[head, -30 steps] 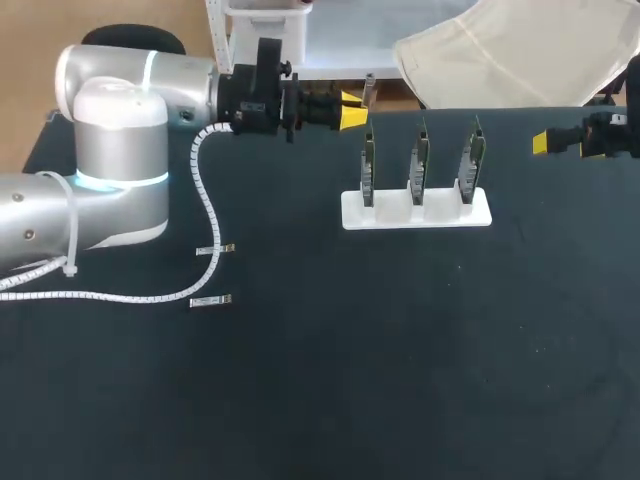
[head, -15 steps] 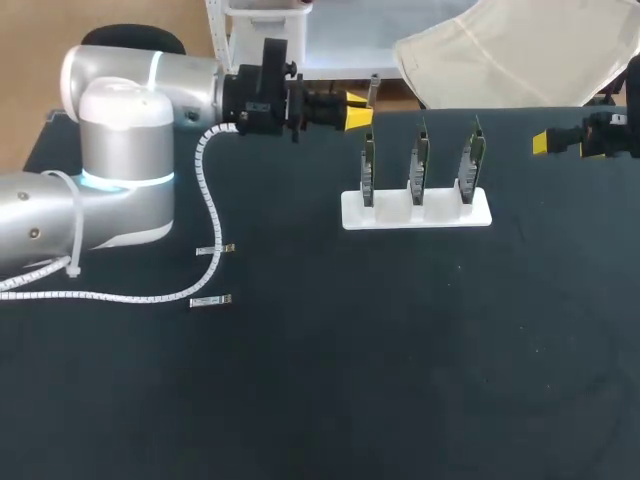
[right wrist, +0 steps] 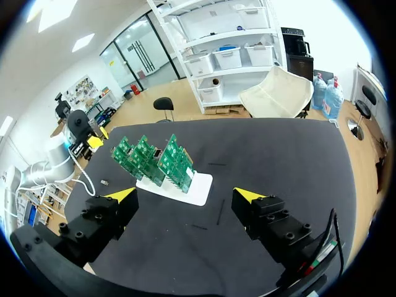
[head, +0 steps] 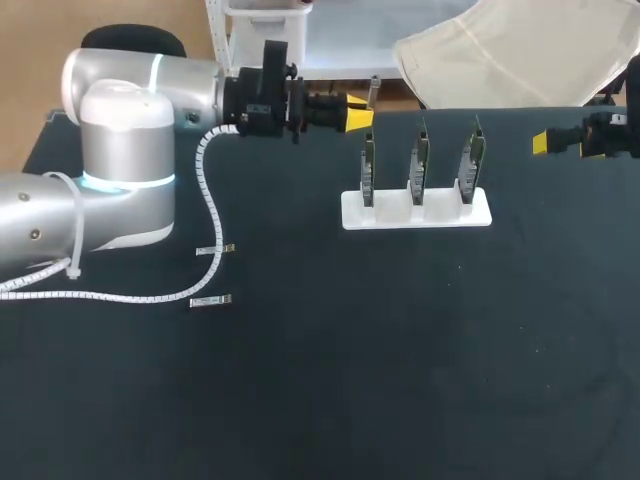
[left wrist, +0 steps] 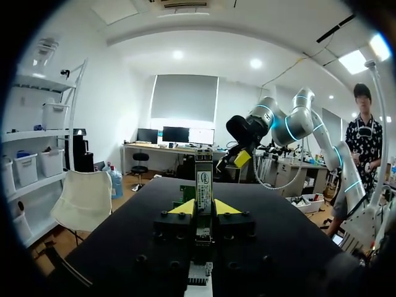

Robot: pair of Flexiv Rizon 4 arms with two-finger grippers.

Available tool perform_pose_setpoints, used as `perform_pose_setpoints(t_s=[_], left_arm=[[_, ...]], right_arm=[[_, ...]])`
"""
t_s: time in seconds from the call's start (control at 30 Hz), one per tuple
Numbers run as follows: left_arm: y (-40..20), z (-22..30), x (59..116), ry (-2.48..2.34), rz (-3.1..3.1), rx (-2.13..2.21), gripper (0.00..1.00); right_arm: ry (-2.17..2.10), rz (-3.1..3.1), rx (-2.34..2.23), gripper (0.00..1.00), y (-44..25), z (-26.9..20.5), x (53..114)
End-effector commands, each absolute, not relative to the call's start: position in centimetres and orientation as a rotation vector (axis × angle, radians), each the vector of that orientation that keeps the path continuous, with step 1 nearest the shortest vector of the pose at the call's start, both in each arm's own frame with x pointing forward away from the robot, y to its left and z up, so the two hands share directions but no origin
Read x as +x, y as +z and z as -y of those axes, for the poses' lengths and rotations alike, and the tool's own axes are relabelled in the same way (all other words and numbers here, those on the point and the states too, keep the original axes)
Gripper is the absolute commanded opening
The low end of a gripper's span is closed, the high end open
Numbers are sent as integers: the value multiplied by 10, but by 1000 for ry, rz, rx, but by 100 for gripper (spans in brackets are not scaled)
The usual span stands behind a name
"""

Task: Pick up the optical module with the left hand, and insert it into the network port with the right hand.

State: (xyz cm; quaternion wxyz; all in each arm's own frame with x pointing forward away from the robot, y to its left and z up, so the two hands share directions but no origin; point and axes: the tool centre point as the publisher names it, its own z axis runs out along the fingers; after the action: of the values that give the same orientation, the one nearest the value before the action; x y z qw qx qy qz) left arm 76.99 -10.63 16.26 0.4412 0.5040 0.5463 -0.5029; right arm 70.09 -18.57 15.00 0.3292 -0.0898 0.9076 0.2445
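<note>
My left gripper (head: 358, 113) hovers over the table's far edge, just left of the board stand, shut on a slim metal optical module (head: 372, 89). In the left wrist view the module (left wrist: 203, 178) stands upright between the two yellow fingertips (left wrist: 183, 208). A white stand (head: 416, 211) carries three upright green circuit boards (head: 419, 160) with the network ports. My right gripper (head: 541, 143) hangs at the right edge, level with the boards, open and empty. The right wrist view has its fingers (right wrist: 121, 195) wide apart, with the boards (right wrist: 154, 158) ahead.
Two spare modules lie on the black table left of centre, one (head: 216, 250) beyond the other (head: 211, 300). My left arm's white spiral cable (head: 208, 205) hangs down and trails across the table there. A pale chair stands past the far edge.
My left gripper has shifted slightly right with the module, closer to the stand. The right arm has stayed still.
</note>
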Motion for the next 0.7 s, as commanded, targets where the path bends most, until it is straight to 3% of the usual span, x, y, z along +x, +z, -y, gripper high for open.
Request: perform_pose_setpoints(t_s=[0.03,0.7], left_arm=[[159,106,771,-1261,-1354,1249,0],[162,110,771,-1288,-1309,1319,0]], right_arm=[[633,-2376,-231,100,151,185,700],[633,-2376,-231,100,151,185,700]])
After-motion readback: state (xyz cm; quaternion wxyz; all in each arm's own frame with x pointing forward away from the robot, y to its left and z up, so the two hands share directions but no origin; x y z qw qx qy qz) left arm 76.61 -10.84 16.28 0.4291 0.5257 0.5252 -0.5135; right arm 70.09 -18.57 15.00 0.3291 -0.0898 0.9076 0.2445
